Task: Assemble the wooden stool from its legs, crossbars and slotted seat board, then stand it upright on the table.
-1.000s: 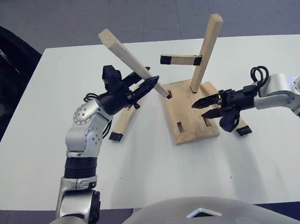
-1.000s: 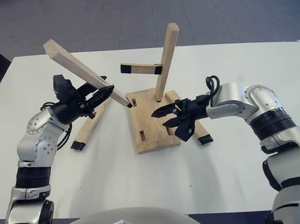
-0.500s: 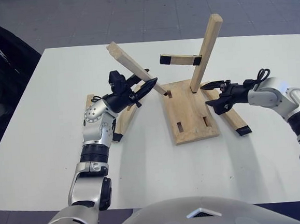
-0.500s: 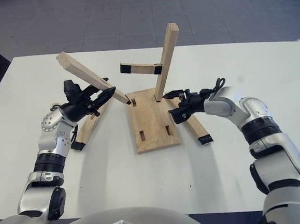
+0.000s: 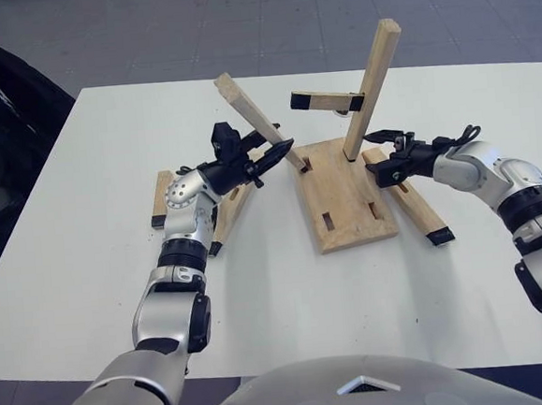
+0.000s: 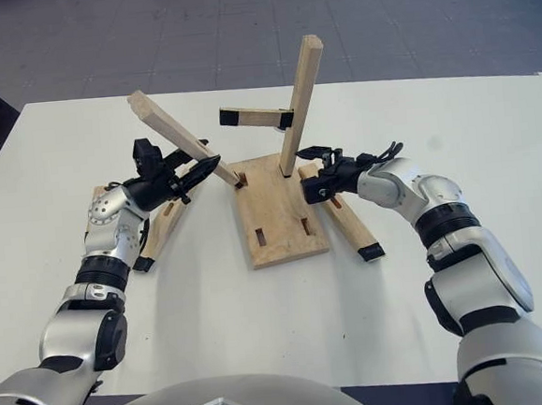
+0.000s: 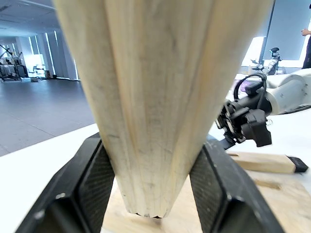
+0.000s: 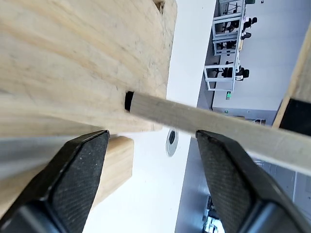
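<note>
The seat board (image 5: 346,197) lies flat in the middle of the white worktop (image 5: 288,295). It has slots cut in it. The standing leg (image 5: 370,82) is stuck in the far slot on the right side and leans a bit. A crossbar (image 5: 324,101) with black ends sticks out from it to the left, high above the board.

The left claw (image 5: 272,155) is clamped on the tilted leg (image 5: 245,111). This leg leans back and to the left. Its low end sits at the far slot on the left side of the board. I cannot tell how deep it goes in. In the left wrist view the two black pads (image 7: 97,184) press on both sides of the wood.

The right claw (image 5: 377,159) is just beside the bottom of the standing leg, on its right side. Its fingers (image 8: 82,179) are apart and hold nothing. It hangs over the far end of a loose leg (image 5: 412,205), which lies on the worktop right next to the board's right edge.

Another loose leg (image 6: 161,232) lies on the worktop by the left arm. A short piece (image 5: 160,194) with a black end lies a little more to the left.
</note>
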Controlling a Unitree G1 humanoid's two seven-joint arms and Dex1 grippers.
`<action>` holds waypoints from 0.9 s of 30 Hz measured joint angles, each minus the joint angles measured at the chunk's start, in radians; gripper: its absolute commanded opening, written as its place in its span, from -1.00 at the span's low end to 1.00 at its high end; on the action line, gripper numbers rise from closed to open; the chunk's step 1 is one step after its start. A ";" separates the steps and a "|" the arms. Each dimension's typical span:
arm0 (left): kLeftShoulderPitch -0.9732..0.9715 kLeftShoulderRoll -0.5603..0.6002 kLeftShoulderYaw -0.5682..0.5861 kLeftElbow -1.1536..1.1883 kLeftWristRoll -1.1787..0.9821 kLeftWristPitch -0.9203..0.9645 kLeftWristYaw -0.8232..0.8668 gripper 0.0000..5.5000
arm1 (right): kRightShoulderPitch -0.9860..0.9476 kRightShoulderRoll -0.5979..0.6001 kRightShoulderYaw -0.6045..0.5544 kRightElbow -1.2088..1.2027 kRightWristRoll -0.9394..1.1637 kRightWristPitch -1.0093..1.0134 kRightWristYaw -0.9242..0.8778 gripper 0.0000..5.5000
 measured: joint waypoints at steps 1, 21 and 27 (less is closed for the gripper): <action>-0.014 -0.002 0.008 0.016 0.000 -0.003 0.001 -0.23 | 0.000 -0.002 -0.003 0.002 0.004 0.004 -0.003 0.20; -0.046 0.012 0.021 0.103 0.056 -0.030 -0.098 -0.23 | -0.114 0.194 0.025 0.342 0.014 0.062 -0.145 0.20; 0.051 0.095 0.013 -0.091 0.024 0.120 -0.219 -0.23 | -0.115 0.211 0.034 0.358 0.017 0.030 -0.171 0.20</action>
